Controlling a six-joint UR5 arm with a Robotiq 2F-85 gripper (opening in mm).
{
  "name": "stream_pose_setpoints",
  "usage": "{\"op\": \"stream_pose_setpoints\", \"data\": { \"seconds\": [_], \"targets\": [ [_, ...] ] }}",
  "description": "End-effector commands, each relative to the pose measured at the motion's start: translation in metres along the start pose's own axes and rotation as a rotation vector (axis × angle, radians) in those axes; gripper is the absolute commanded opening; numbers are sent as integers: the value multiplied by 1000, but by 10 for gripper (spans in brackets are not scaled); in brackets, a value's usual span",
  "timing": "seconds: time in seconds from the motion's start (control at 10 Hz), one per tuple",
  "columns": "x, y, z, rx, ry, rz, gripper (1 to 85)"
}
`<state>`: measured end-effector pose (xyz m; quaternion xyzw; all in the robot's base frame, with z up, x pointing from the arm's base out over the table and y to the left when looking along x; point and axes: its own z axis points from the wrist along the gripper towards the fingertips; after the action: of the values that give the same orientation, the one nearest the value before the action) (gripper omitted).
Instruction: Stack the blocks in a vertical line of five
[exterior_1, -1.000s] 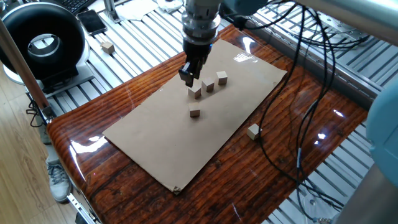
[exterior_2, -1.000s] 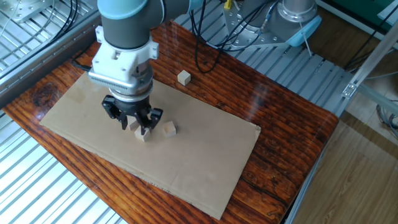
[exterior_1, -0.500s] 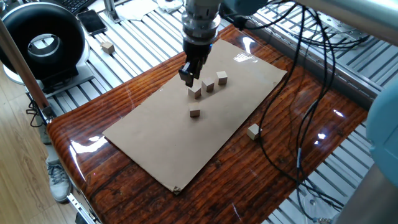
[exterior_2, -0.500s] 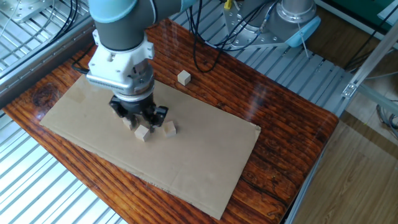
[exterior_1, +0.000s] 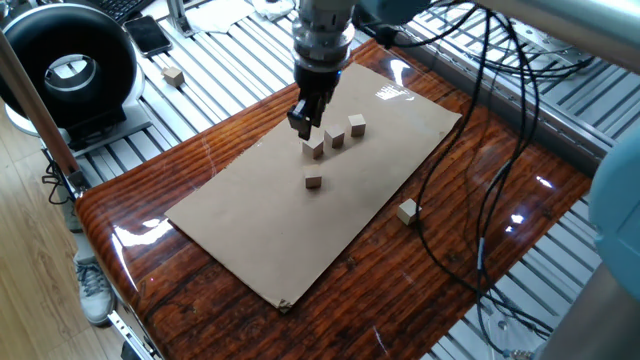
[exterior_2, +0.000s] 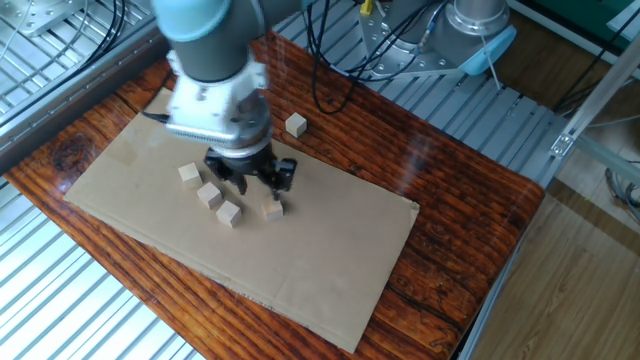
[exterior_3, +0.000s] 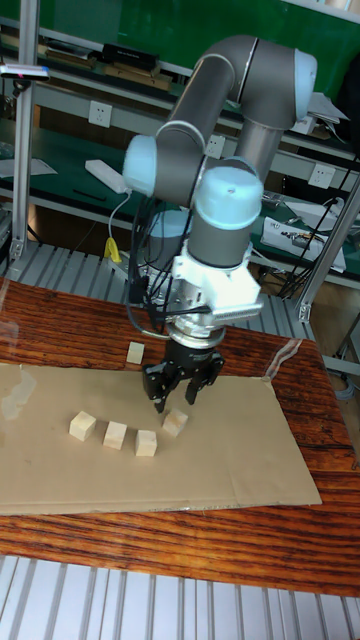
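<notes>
Three blocks (exterior_2: 209, 194) lie in a diagonal row on the cardboard sheet (exterior_2: 330, 270). A fourth block (exterior_2: 272, 210) sits a little apart from them, and a fifth block (exterior_2: 295, 124) rests on the bare wood beyond the sheet. In the other fixed view my gripper (exterior_2: 255, 187) hangs open just above the fourth block (exterior_3: 175, 422). The tall fixed view shows my gripper (exterior_3: 177, 398) with spread fingers and nothing between them. In one fixed view my gripper (exterior_1: 303, 122) appears beside the row (exterior_1: 336, 138), with the fourth block (exterior_1: 313, 181) nearer the camera.
A black ring-shaped device (exterior_1: 65, 65) and a small tan cube (exterior_1: 174, 75) sit on the slatted metal bench at the left. Black cables (exterior_1: 490, 150) trail over the table's right side. The wooden table's edge (exterior_1: 120, 260) lies near the sheet.
In the other fixed view the gripper has moved right, from over the row of three to over the separate block. One fixed view shows no change.
</notes>
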<state>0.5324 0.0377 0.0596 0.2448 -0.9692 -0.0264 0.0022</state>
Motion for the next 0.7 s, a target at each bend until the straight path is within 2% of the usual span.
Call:
{"op": "stream_pose_setpoints", "data": {
  "seconds": [0.0, 0.1, 0.2, 0.3, 0.5, 0.6],
  "targets": [
    [3, -7, -1, 138, -8, -198, 560],
    [-5, -19, -2, 190, -27, -297, 573],
    [-9, -23, -2, 210, -35, -366, 590],
    [-12, -10, 1, 173, -56, -377, 607],
    [-12, 14, 9, 98, -82, -319, 613],
    [-14, 23, 13, 76, -99, -304, 613]
  ]
}}
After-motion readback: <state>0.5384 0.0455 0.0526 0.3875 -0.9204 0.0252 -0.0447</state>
